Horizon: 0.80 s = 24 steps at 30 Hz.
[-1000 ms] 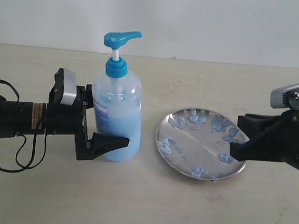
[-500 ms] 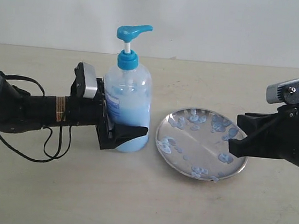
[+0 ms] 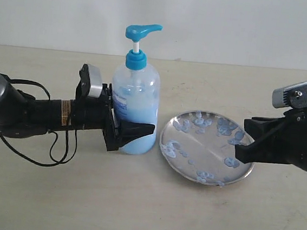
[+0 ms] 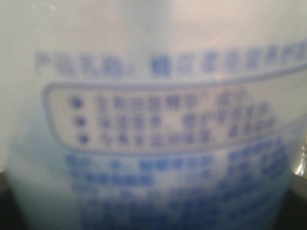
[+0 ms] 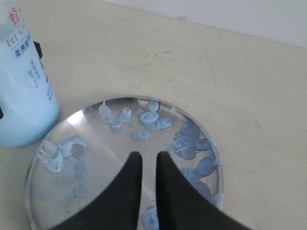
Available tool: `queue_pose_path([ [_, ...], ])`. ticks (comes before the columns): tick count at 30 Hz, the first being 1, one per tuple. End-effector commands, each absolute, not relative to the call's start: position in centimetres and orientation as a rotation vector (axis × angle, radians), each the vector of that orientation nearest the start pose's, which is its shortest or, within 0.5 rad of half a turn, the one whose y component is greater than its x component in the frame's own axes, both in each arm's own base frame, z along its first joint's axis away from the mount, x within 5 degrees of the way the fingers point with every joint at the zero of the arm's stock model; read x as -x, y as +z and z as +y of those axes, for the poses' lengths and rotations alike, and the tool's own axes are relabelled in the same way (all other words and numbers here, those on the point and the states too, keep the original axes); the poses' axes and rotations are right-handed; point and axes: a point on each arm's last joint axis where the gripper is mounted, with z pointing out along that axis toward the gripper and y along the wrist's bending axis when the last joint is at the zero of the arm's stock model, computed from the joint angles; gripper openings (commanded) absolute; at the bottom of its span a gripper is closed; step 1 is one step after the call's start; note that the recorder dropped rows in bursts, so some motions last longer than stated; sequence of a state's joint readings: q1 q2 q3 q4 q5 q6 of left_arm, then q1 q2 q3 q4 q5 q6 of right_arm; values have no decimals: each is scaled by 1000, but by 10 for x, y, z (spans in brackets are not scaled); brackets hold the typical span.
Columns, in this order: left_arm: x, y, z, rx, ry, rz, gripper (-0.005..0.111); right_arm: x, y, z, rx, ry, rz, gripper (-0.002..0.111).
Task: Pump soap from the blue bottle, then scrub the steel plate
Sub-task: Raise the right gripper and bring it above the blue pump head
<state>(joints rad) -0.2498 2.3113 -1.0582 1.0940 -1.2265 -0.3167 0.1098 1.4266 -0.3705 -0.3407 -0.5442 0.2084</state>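
Exterior view: left gripper point(image 3: 131, 136), jaws astride the bottle point(image 3: 135, 110) at frame centre, grip uncertain; right gripper point(image 3: 241, 150), jaws nearly together and empty, over the soap-spotted plate point(image 3: 193, 151) at right.

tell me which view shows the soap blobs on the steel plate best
The right wrist view: it looks down on the steel plate, so each soap blob shows separately. The exterior view sees the plate obliquely. The left wrist view shows only the blue bottle's label.
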Motion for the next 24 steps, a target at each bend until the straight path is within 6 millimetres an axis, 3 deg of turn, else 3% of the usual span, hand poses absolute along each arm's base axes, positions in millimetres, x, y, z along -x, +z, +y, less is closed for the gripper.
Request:
queue_pose_path([
  [1,-351,70,-173,-1092,-971,1477,4,-239,177,33,236,102,1978,1],
  [5,-350,69,-173,-1097,-974,1477,4,-246,185,26,207,-9,1921,1],
  [9,-345,84,-174,-1191,-997,1446,4,-272,217,29,213,-22,1796,1],
  [11,-349,92,-172,-1227,-912,1484,4,-287,229,36,272,2,1746,1],
  [14,-354,102,-175,-1277,-918,1469,4,-313,242,62,477,219,1690,1],
  [15,-356,105,-176,-1324,-942,1468,4,-319,255,73,590,297,1646,1],
  [19,-361,111,-179,-1399,-956,1456,4,-330,295,86,699,391,1533,1],
  [24,-366,115,-180,-1396,-959,1456,4,-329,302,92,788,434,1505,1],
])
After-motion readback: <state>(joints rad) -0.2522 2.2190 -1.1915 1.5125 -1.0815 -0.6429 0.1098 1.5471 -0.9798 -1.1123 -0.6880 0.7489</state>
